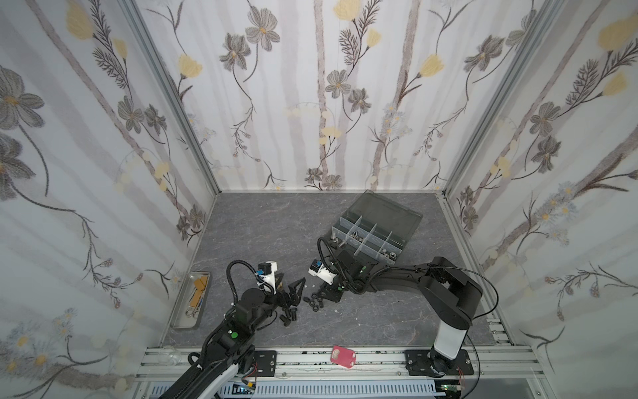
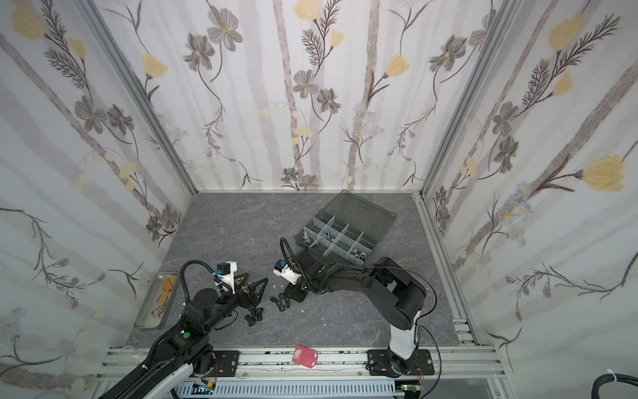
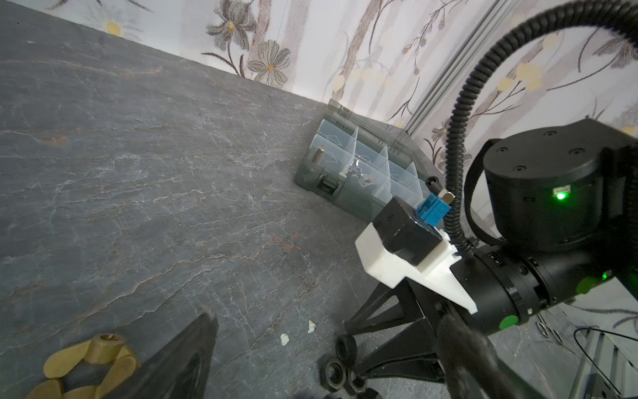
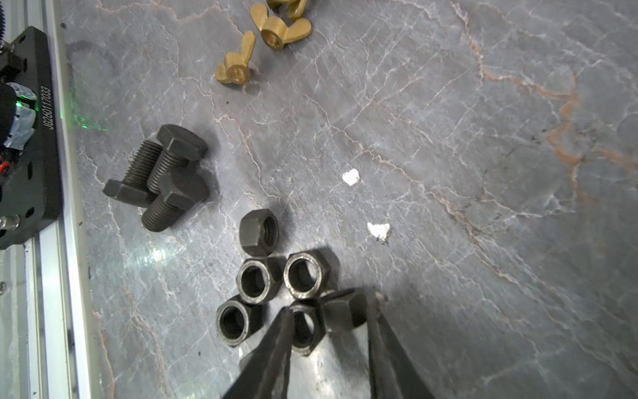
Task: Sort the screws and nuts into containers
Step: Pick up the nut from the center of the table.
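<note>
Several black nuts [image 4: 262,276] lie in a cluster on the grey table, also visible in a top view [image 1: 312,304]. My right gripper [image 4: 330,305] is down on them, its fingertips pressing on a flat nut [image 4: 307,328] and one on edge [image 4: 345,311]. Three black screws [image 4: 162,176] lie crossed beside the cluster. My left gripper [image 1: 292,277] hovers wide open and empty just left of the cluster. The organizer box [image 1: 400,248] stands open at the back right. Its containers hold silver screws [image 1: 336,240] and silver nuts [image 1: 355,236].
Brass wing nuts [image 4: 276,31] lie under the left gripper. Two white scraps [image 4: 350,177] sit near the nuts. A steel tray [image 1: 179,321] with tan pieces lies at the front left wall. A red object [image 1: 342,357] rests on the front rail.
</note>
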You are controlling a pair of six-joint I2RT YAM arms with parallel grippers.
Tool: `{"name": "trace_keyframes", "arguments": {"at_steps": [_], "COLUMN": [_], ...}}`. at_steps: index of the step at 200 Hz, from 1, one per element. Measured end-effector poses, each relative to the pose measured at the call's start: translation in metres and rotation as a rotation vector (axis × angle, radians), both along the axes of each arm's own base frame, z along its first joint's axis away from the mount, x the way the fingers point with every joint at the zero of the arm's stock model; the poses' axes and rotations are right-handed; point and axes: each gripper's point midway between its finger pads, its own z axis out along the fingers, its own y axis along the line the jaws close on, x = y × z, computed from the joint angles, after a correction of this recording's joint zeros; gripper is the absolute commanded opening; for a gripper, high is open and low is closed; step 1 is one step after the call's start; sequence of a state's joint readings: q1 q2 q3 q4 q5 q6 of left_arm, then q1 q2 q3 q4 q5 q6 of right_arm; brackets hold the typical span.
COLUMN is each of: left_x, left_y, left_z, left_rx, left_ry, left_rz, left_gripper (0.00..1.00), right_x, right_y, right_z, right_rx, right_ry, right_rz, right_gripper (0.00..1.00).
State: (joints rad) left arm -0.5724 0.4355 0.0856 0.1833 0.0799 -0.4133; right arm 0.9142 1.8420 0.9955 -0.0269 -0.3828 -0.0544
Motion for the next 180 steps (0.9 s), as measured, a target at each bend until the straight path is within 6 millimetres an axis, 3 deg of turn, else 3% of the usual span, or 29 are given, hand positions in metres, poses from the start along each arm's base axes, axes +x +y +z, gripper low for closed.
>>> {"name": "trace_keyframes", "arguments": {"at_steps": [63,136,162,180], "left_x": [0.001,0.002,0.003,0.005], "left_y": [-0.002,-0.002,-0.002,-0.004], "left_z": [0.003,0.005,0.01,0.015], "left_rx": [0.007,0.006,-0.003,-0.005], "left_ry": [-0.02,-0.028,-0.051,-0.074], "left_rz": [-0.007,-0.008,-0.008,-0.01], "left_gripper": [1.0,1.0,1.0,1.0], "right_x": [0.011,0.016,0.023,0.042], "right_y": [0.006,0.008,0.0,-0.003], "right_z": [-0.009,-0.01,0.001,0.029], "right_rx": [-0.019,-0.021,-0.023,0.034], "right_ry": [-0.029,-0.045,-0.043,-0.061], "right_rz": [-0.012,-0.015,-0.048,-0.098], "right_gripper": [0.33,0.17,0.14,0.14]}}
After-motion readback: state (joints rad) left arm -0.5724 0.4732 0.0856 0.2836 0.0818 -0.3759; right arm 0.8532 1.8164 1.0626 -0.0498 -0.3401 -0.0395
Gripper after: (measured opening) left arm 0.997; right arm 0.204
